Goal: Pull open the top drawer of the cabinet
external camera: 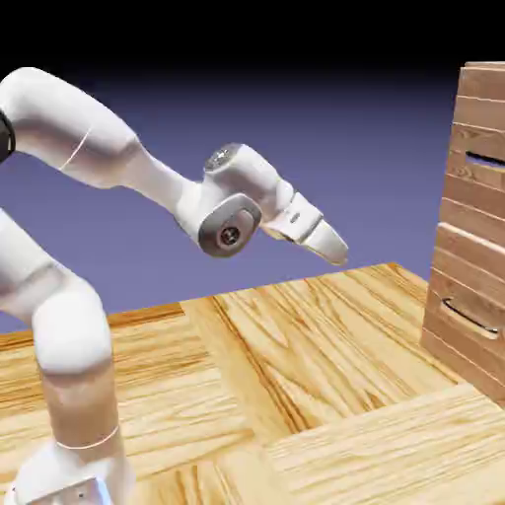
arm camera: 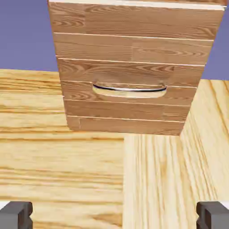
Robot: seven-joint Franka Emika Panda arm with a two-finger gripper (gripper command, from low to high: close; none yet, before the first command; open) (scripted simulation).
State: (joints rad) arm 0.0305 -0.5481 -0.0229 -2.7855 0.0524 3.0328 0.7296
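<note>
The tall reddish-brown plank cabinet (external camera: 471,222) stands at the table's right edge, well apart from the white arm's two-finger gripper (external camera: 335,247), which hangs wide open and empty. The approach looks barely begun; next, reaching the top drawer (external camera: 480,158), whose handle is hardly visible

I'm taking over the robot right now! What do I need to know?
Gripper: open and empty, with the fingers wide apart. It hangs in the air above the table, well short of the cabinet.
Cabinet: at the exterior view's right edge. The hand view shows one bar handle straight ahead; which drawer it belongs to cannot be told from that view.
Done: nothing yet; nothing is gripped.
Left: reach the top drawer's handle, close on it, pull the drawer out.
</note>
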